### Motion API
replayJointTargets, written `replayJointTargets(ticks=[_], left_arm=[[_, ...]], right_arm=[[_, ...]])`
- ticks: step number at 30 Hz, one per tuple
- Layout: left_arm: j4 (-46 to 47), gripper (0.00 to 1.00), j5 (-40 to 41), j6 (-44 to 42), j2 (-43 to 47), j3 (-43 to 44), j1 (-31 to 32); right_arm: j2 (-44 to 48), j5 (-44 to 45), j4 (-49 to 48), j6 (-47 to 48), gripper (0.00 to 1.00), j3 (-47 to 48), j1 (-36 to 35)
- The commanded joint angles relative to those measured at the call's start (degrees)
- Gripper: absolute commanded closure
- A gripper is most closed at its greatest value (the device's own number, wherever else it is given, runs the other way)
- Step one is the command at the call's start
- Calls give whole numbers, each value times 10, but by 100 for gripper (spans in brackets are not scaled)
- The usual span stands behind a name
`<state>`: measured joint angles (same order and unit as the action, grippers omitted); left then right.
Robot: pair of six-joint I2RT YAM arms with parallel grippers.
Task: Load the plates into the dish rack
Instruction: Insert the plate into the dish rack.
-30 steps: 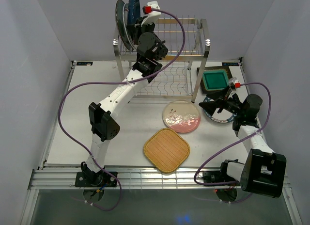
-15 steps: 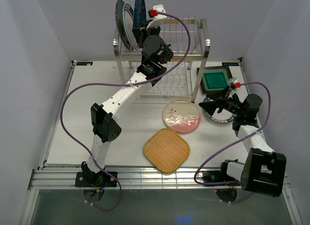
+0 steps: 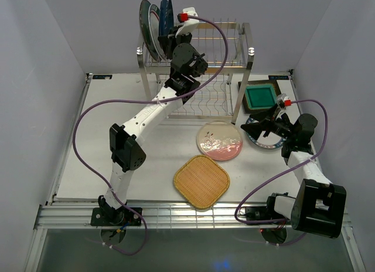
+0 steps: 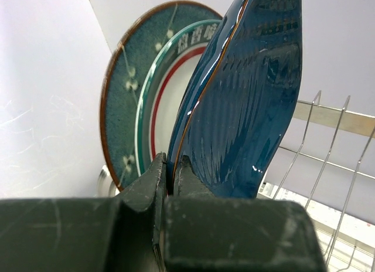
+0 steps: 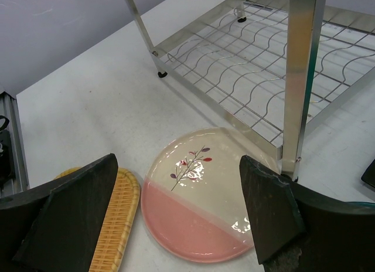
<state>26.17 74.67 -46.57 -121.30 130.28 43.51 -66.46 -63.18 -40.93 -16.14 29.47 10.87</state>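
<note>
The steel dish rack (image 3: 241, 54) stands at the back of the table. At its upper tier's left end a dark teal speckled plate (image 3: 143, 20) and a white colour-rimmed plate (image 3: 153, 27) stand on edge. Just right of them my left gripper (image 3: 170, 40) is shut on the lower rim of the dark blue leaf-shaped plate (image 4: 246, 96), held upright. The wrist view shows the teal plate (image 4: 124, 90) and the white plate (image 4: 167, 93) behind the blue one. My right gripper (image 3: 252, 129) hangs open near the pink-cream floral plate (image 5: 205, 196), holding nothing.
An orange woven plate (image 3: 201, 181) lies near the front middle. A green square plate (image 3: 260, 97) lies right of the rack, and another white colour-rimmed plate (image 3: 268, 144) lies partly under my right arm. A rack post (image 5: 300, 78) stands close to my right finger.
My left gripper has carried the blue leaf plate slightly to the right, a little away from the two standing plates. The right arm has not moved.
</note>
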Motion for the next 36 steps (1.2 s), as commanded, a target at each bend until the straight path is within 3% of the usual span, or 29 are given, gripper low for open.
replayJointTargets(ticks=[1,11,20,25,29,36], left_arm=[[39,100,-30,16,61,-19,-11],[37,99,-31,25,55,-32,-11],[34,67,-30,30,65,-35,-11],[33,63,-29,31,68,-33,-11],[32,50,-30,32,75,-28,-11],[32,46,-39,27,95,-20,26]], right_arm=[[1,-9,-27,-5,10,21,4],[-2,-10,-29,-8,10,22,5],[-2,-11,-29,-9,10,22,6],[-3,-11,-30,-10,10,23,6],[-5,-12,-30,-11,10,23,6],[-9,-12,-31,-12,10,23,6]])
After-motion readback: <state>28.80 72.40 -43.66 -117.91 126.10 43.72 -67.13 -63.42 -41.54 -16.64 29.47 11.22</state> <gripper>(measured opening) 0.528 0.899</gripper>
